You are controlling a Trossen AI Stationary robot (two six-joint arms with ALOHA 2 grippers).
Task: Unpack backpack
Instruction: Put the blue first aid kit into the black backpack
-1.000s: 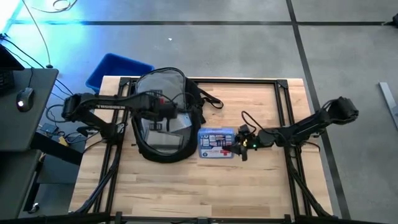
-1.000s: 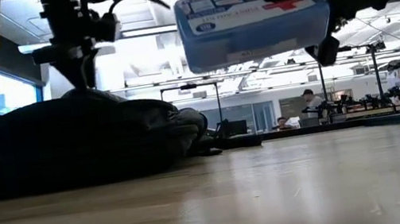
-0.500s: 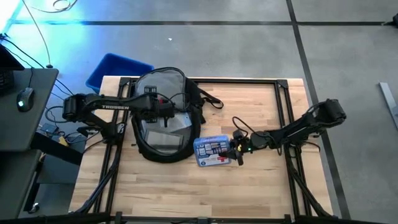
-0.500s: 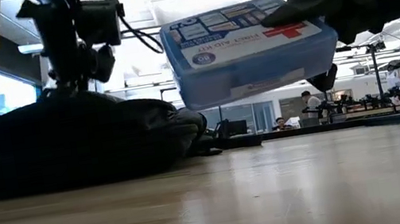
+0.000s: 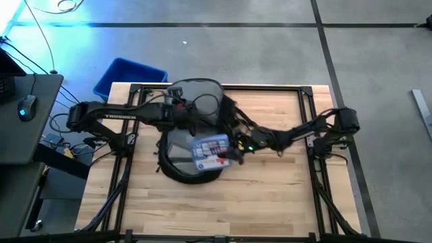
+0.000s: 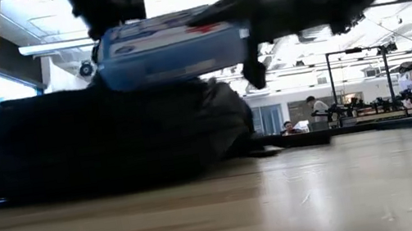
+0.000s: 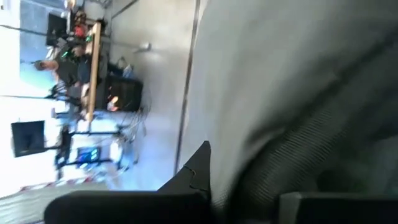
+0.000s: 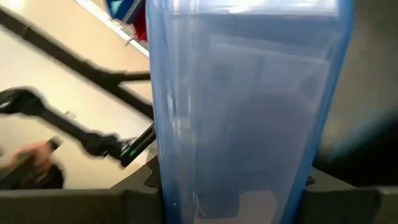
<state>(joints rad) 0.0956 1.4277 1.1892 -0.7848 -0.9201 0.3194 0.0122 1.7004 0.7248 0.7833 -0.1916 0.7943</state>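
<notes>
right gripper (image 5: 233,145) pinched the blue first-aid box (image 5: 210,151), holding it just over the open backpack (image 5: 196,135). left gripper (image 5: 177,106), fingers pressed together on the bag's far rim beyond it. judged early: box not yet set on the table (image 5: 270,196).

Your left gripper (image 5: 177,106) sat against the backpack (image 5: 174,162), its fingertips hidden in grey lining. The blue first-aid box (image 5: 210,151) covered part of the opening, and its far end ran off the right wrist view.
</notes>
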